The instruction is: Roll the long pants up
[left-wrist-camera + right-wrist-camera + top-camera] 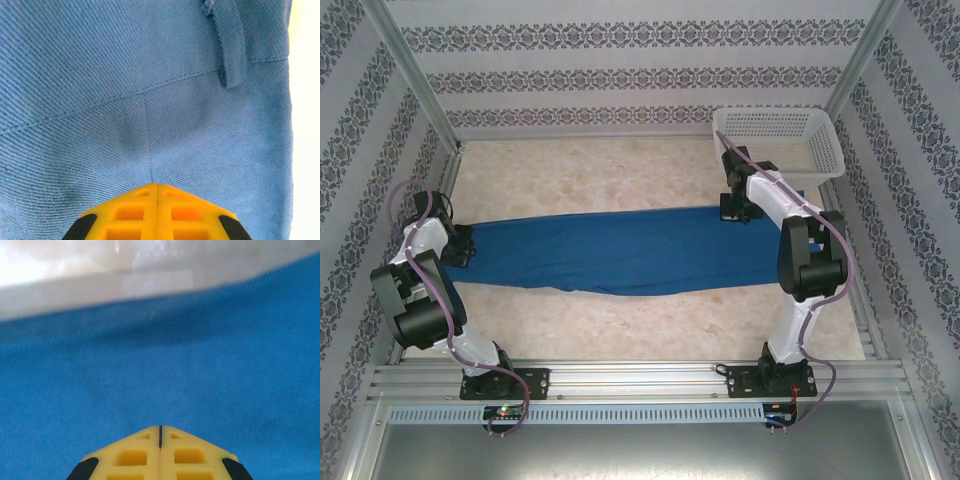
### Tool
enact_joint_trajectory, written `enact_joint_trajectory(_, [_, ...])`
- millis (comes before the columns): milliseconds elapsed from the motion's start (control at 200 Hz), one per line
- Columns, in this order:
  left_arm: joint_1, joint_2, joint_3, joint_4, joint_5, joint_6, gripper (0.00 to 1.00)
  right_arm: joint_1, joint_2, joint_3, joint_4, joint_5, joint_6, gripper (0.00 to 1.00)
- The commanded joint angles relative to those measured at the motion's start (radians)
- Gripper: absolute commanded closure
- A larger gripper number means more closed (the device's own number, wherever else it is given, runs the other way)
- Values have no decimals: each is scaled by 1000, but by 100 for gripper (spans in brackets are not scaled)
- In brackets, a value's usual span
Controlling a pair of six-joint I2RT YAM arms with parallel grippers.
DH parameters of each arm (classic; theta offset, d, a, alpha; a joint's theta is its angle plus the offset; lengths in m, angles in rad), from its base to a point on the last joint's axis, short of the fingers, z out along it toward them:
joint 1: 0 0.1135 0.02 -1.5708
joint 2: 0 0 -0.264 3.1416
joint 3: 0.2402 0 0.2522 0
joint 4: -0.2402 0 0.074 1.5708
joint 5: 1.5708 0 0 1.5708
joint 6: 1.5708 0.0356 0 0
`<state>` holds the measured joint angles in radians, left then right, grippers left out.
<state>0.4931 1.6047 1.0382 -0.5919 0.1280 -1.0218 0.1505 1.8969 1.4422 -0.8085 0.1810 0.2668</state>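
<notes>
yellow left fingers (150, 194) and right fingers (168, 434) are both closed, holding nothing, one at each end of the long pants (620, 250) spread flat across the marbled bench (620, 180). a white mesh basket (772, 121) sits at the far right corner, behind the right arm.

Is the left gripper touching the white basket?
Apart. The top view shows the left gripper at the pants' left end and the basket in the far right corner, with the pants' length between them.
</notes>
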Motion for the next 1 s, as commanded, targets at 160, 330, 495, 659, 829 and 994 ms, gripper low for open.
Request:
enact_joint_trajectory(160, [9,-44,-24,-17,14,14,100,73,-58,-133,52,-20,45,100])
enact_joint_trajectory(330, [8,-67,-53,2,41,9,100,127,-15,-139,41,-22,35,100])
enact_joint_trajectory(495, [-3,-137,-94,2,74,32,100,177,-17,-150,71,-49,16,100])
enact_joint_trajectory(659, [-75,-284,-171,47,55,114,100,204,-22,-148,104,-64,25,100])
enact_joint_trajectory(829, [-108,-252,-227,74,138,119,100,227,12,-96,90,-66,17,100])
enact_joint_trajectory(994, [-160,-136,-230,67,91,115,100,240,24,-74,91,-67,12,100])
